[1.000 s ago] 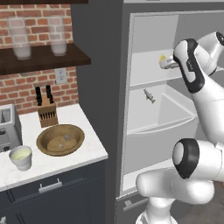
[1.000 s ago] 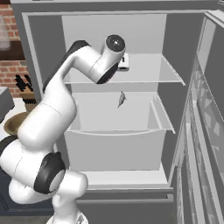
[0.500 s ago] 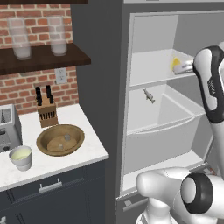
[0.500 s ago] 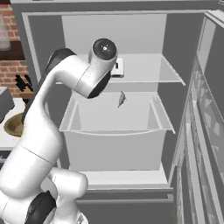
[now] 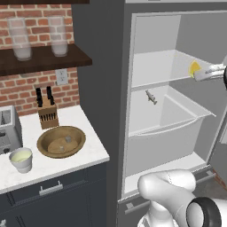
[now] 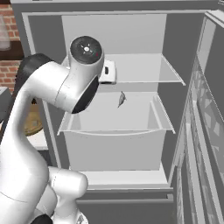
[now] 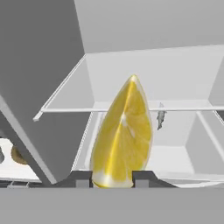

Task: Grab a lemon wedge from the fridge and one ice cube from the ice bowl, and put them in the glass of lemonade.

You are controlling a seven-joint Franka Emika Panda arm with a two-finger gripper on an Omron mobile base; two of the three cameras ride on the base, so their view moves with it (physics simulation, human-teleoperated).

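Note:
The lemon wedge (image 7: 122, 135) stands upright between my fingertips (image 7: 142, 178), and my gripper (image 7: 111, 180) is shut on it. In the left base view the lemon wedge (image 5: 194, 68) hangs with the gripper (image 5: 203, 73) at the right side of the open fridge (image 5: 102, 66), just in front of its upper shelf (image 5: 155, 75). On the counter to the left lies the brown ice bowl (image 5: 61, 142) with ice cubes (image 5: 67, 138) in it. The glass of lemonade (image 5: 21, 158) stands left of the bowl near the counter's front edge.
A small grey object (image 5: 150, 96) (image 6: 121, 99) lies above the fridge drawer (image 6: 116, 127). The open fridge door (image 6: 205, 109) stands at the right. A knife block (image 5: 47, 113), a toaster (image 5: 6, 128) and two tall frosted glasses (image 5: 20, 40) on a wall shelf sit behind the bowl.
The arm has swung to the right and back from the upper shelf, carrying the lemon wedge with it. The things on the counter have not moved.

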